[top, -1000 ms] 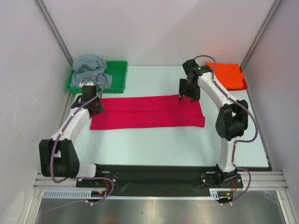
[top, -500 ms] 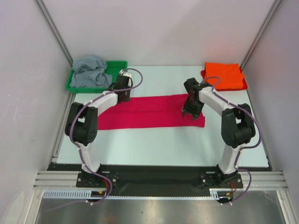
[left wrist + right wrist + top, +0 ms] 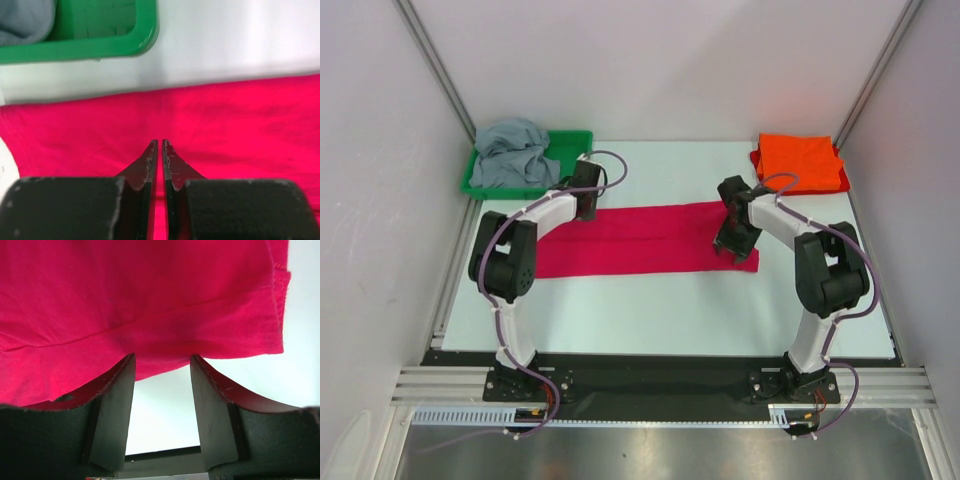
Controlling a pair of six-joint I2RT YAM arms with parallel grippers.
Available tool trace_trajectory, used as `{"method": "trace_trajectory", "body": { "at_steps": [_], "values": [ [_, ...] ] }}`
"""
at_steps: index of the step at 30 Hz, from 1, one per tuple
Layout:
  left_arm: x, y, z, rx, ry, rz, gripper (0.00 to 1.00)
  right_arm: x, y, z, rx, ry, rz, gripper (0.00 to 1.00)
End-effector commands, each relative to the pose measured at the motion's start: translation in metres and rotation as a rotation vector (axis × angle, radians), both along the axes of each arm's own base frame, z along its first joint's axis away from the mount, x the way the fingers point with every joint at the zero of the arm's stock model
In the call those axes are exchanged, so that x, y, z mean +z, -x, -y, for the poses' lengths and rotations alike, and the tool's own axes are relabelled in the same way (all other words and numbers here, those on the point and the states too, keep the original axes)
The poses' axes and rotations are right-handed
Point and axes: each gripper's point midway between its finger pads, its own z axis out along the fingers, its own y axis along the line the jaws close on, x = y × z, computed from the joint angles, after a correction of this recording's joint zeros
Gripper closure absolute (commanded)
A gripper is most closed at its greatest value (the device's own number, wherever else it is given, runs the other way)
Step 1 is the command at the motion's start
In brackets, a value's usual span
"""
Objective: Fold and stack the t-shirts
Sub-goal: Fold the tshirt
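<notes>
The crimson-pink t-shirt [image 3: 650,240] lies on the table as a long flat band. My left gripper [image 3: 582,203] sits at its far edge, left of middle. In the left wrist view the crimson cloth [image 3: 225,115] fills the lower part of the frame, and the gripper [image 3: 160,142] is shut just above it with only a sliver between the fingers. My right gripper [image 3: 732,246] is near the shirt's near right corner. It stands open [image 3: 162,360], with the cloth's hem [image 3: 150,290] at its fingertips and bare table between them. The orange t-shirt [image 3: 800,162] lies folded at the back right. The grey t-shirt [image 3: 512,155] is bunched in the tray.
A green tray [image 3: 575,150] stands at the back left, its rim [image 3: 100,47] just beyond the crimson shirt's far edge, with grey cloth [image 3: 25,20] inside. White walls enclose the table on three sides. A black strip runs along the near edge.
My left arm swung from the shirt's left end to its far edge and the gripper closed. My right gripper moved from the far edge toward the near right corner and narrowed a little.
</notes>
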Motion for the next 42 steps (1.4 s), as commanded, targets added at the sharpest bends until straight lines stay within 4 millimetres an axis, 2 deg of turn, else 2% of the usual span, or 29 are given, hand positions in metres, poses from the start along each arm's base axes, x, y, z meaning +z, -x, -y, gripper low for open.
{"method": "trace_trajectory", "body": {
  "at_steps": [1, 4, 6, 11, 16, 19, 20, 22, 23, 25, 26, 27, 29, 30, 32, 33, 34, 36, 37, 38, 40, 42],
  "values": [
    [-0.009, 0.007, -0.009, 0.030, -0.058, -0.054, 0.89, 0.001, -0.014, 0.008, -0.025, 0.028, 0.042, 0.47],
    [-0.021, 0.015, -0.017, 0.083, -0.097, -0.113, 0.89, -0.005, -0.017, 0.012, -0.019, 0.044, 0.030, 0.47],
    [-0.028, 0.017, -0.015, 0.088, -0.088, -0.139, 0.89, -0.007, -0.022, 0.014, -0.014, 0.057, 0.034, 0.46],
    [-0.031, 0.023, -0.018, 0.142, -0.100, -0.183, 0.89, -0.020, -0.031, 0.020, 0.012, 0.082, 0.019, 0.46],
    [-0.038, 0.044, -0.012, 0.179, -0.079, -0.295, 0.89, -0.025, -0.051, 0.022, 0.053, 0.109, 0.031, 0.46],
    [-0.043, 0.064, -0.001, 0.179, -0.050, -0.349, 0.89, -0.034, -0.062, 0.028, 0.089, 0.135, 0.018, 0.45],
    [-0.040, 0.068, 0.005, 0.173, -0.031, -0.346, 0.89, -0.029, -0.073, 0.028, 0.099, 0.137, 0.038, 0.45],
    [-0.045, 0.083, 0.015, 0.177, 0.013, -0.381, 0.89, -0.034, -0.084, 0.033, 0.137, 0.158, 0.034, 0.44],
    [-0.042, 0.088, 0.021, 0.167, 0.027, -0.381, 0.89, -0.027, -0.097, 0.032, 0.148, 0.158, 0.060, 0.44],
    [-0.049, 0.104, 0.027, 0.183, 0.047, -0.416, 0.89, -0.033, -0.108, 0.037, 0.187, 0.173, 0.049, 0.43],
    [-0.052, 0.116, 0.030, 0.191, 0.065, -0.435, 0.89, -0.025, -0.122, 0.034, 0.199, 0.168, 0.081, 0.43],
    [-0.053, 0.121, 0.036, 0.188, 0.089, -0.440, 0.89, -0.031, -0.126, 0.034, 0.227, 0.176, 0.076, 0.43],
    [-0.055, 0.134, 0.048, 0.178, 0.105, -0.455, 0.89, -0.029, -0.139, 0.030, 0.255, 0.166, 0.098, 0.42],
    [-0.057, 0.143, 0.048, 0.182, 0.110, -0.468, 0.89, -0.022, -0.151, 0.024, 0.268, 0.155, 0.137, 0.42],
    [-0.057, 0.155, 0.060, 0.179, 0.142, -0.483, 0.89, -0.030, -0.161, 0.021, 0.303, 0.156, 0.145, 0.41],
    [-0.059, 0.163, 0.062, 0.175, 0.143, -0.496, 0.89, -0.023, -0.173, 0.015, 0.314, 0.140, 0.177, 0.41],
    [-0.055, 0.166, 0.065, 0.173, 0.149, -0.495, 0.89, -0.033, -0.175, 0.015, 0.328, 0.145, 0.162, 0.41],
    [-0.052, 0.177, 0.078, 0.164, 0.162, -0.510, 0.89, -0.035, -0.185, 0.011, 0.345, 0.140, 0.185, 0.41],
    [-0.047, 0.179, 0.082, 0.161, 0.175, -0.503, 0.89, -0.030, -0.194, 0.008, 0.352, 0.136, 0.212, 0.41],
    [-0.044, 0.184, 0.090, 0.164, 0.182, -0.497, 0.89, -0.034, -0.198, 0.006, 0.372, 0.135, 0.215, 0.41],
    [-0.036, 0.191, 0.095, 0.164, 0.200, -0.489, 0.89, -0.023, -0.211, 0.003, 0.387, 0.140, 0.257, 0.41],
    [-0.034, 0.201, 0.100, 0.182, 0.222, -0.499, 0.89, -0.023, -0.217, 0.001, 0.418, 0.138, 0.271, 0.40]
  ]
}}
